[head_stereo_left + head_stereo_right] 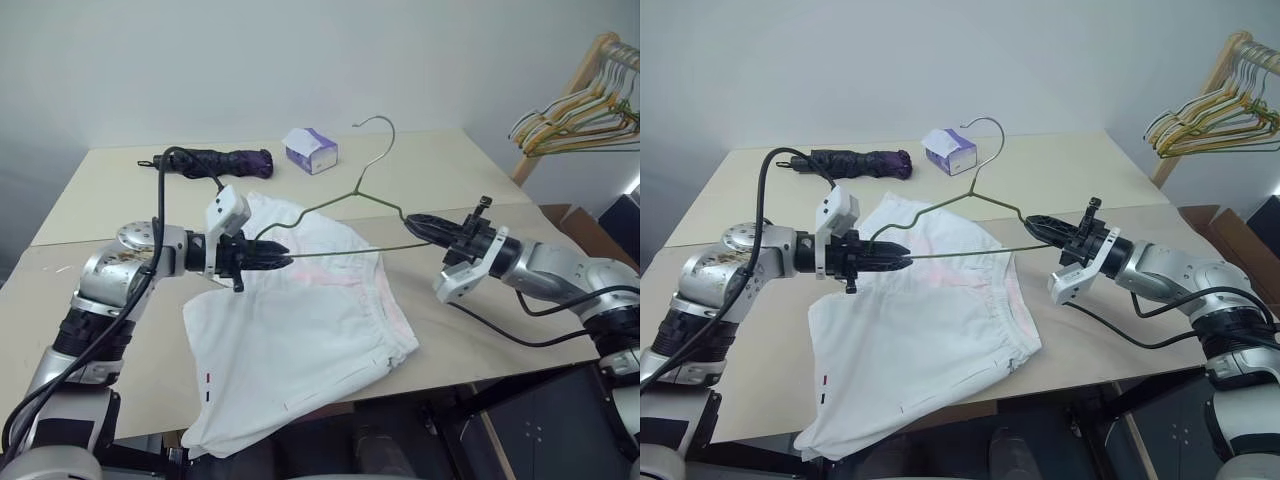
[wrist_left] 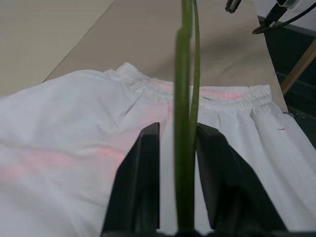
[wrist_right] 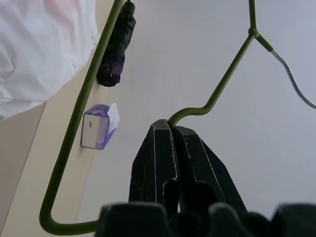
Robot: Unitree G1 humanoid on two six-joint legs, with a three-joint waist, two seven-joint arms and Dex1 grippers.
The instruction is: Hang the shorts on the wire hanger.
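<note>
The left gripper [image 1: 283, 261] is held roughly level above the table [image 1: 470, 170], pointing toward the robot's right, and its fingers [image 2: 140, 182] are closing on the left corner of the wire hanger [image 1: 350, 215], the green wire being seen running up between the two black pads in the left wrist view. The right gripper [image 1: 412, 222] is stretched in from the opposite side, pointing toward the left arm, with its jaws pressed together on the bend at the hanger's right shoulder. The wire hanger is thus carried by the right gripper, lifted clear of the table, with its hook up and away from the robot. The shorts [image 1: 300, 340] are spread flat on the table beneath the hanger, untouched by either gripper, the elastic waistband turned toward the robot's right and one leg hanging slightly over the near table edge. No containers with contents are seen other than the tissue box. Farther back on the table, a dark folded umbrella [image 1: 225, 160] and a white-and-purple tissue box [image 1: 311, 150] are placed well apart from the shorts. At the far right, a wooden rack [image 1: 575, 75] with bunched hangers [image 1: 580, 120] is seen beside the table.
</note>
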